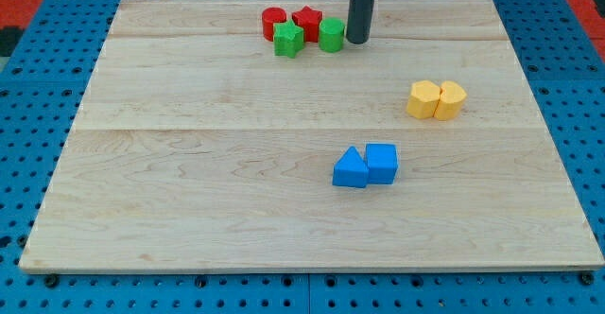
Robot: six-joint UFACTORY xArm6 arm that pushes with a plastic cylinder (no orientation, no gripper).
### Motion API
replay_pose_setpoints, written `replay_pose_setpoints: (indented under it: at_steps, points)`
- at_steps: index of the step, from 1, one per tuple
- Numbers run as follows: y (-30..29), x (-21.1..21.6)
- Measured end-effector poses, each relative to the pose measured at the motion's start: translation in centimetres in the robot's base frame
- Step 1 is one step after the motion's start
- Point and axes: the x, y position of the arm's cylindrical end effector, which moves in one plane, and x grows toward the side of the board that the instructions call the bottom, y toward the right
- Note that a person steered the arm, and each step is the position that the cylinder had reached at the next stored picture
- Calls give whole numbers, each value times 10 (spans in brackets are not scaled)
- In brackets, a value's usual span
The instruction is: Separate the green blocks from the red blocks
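around: yellow pair point(437, 99) at view's right, blue pair point(366, 165) mid-tabletop point(189, 182), both well apart | my tip point(358, 40) just right of green cylinder point(331, 35); no jaws, just a rod | green star point(288, 40), red cylinder point(273, 22), red star point(307, 21) clustered touching near top edge | open room below

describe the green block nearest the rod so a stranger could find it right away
Go to the wooden board's top edge, where red and green blocks cluster. The green cylinder is that cluster's rightmost piece, just left of my tip. Its green neighbour is star-shaped, this one round.
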Motion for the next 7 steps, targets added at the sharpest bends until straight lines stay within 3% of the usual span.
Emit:
replay_pose_setpoints:
  at_steps: [1,2,5,7]
  points:
    - [-32,-6]
    - [-11,-54]
    - [-49,-73]
    - [7,-84]
